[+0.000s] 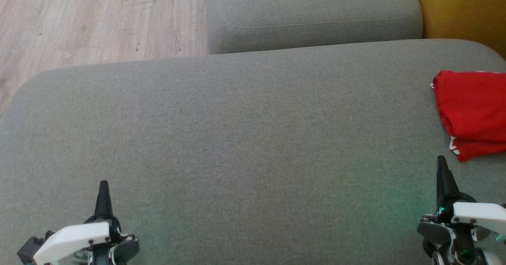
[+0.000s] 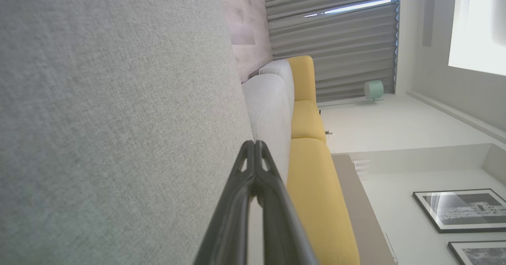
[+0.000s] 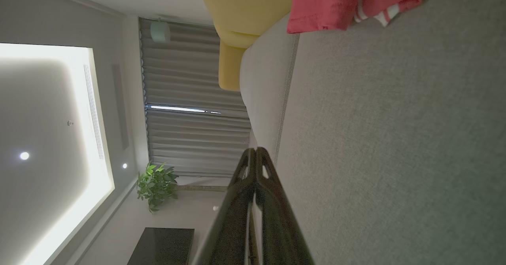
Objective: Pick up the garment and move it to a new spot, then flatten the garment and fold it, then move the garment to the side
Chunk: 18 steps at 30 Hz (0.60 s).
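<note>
Grey sofa cushion fills the foreground. Left gripper and right gripper are both clenched shut, empty. Near the right one, a folded red garment lies at the cushion's right edge, where a stray nudge could undo its fold.

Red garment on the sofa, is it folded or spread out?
Folded. The red garment lies compact, with stacked layers along its near edge, at the right of the grey cushion.
</note>
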Tool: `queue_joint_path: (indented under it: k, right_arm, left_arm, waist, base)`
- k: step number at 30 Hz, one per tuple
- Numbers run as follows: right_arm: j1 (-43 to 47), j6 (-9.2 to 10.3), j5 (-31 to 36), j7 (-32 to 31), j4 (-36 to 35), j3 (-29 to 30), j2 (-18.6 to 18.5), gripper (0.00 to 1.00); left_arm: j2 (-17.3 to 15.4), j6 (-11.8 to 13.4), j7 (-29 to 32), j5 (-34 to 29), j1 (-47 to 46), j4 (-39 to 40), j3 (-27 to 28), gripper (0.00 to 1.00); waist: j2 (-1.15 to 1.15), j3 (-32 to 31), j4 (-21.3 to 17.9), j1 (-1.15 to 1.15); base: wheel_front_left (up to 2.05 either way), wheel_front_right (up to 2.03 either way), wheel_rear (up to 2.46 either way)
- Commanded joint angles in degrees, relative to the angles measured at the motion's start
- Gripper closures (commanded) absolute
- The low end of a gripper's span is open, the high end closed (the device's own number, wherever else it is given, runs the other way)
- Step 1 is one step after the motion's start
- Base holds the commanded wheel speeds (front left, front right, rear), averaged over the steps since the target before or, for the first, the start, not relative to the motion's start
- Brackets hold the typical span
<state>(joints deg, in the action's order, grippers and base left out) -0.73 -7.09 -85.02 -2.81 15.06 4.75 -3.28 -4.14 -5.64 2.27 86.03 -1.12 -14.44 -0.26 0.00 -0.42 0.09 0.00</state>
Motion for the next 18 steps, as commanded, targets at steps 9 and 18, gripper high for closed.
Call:
queue_joint_path:
  k: [9, 18]
  right_arm:
    - [-5.0, -0.39, -7.4, -2.0, -1.2, -0.1, -0.9, 1.0]
    - [-5.3, -0.4, -8.5, -2.4, -1.1, 0.2, -0.8, 1.0]
  left_arm:
    - [-0.5, -1.6, 2.0, 7.0, -4.6, 0.7, 4.0, 1.0]
    - [-0.4, -1.8, 2.4, 8.0, -4.9, 0.5, 4.5, 1.0]
  waist:
    - [0.0, 0.5, -0.1, 0.0]
    - [0.0, 0.6, -0.1, 0.0]
  base:
    - [0.0, 0.0, 0.0]
    - [0.0, 0.0, 0.0]
